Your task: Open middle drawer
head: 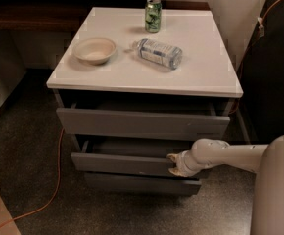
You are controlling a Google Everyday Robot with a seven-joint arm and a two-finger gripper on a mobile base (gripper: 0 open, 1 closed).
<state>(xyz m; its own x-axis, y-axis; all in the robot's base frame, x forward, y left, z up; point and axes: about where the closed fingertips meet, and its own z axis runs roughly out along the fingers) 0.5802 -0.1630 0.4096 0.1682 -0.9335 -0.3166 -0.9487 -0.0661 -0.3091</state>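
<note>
The middle drawer (122,163) is a grey flat front with no handle and a small pale scuff at its lower edge. It stands pulled out a little from the white-topped cabinet (147,77), with a dark gap showing behind its top edge. My gripper (173,164) is at the right end of this drawer front. One finger is behind the top edge and one is in front, clamped on the front. My pale arm (220,155) reaches in from the right.
The top drawer (142,124) is also slightly out, and the bottom drawer (142,184) sits below. On the cabinet top are a bowl (94,50), a lying plastic bottle (157,53) and a green can (153,14). An orange cable (54,190) lies on the floor at the left.
</note>
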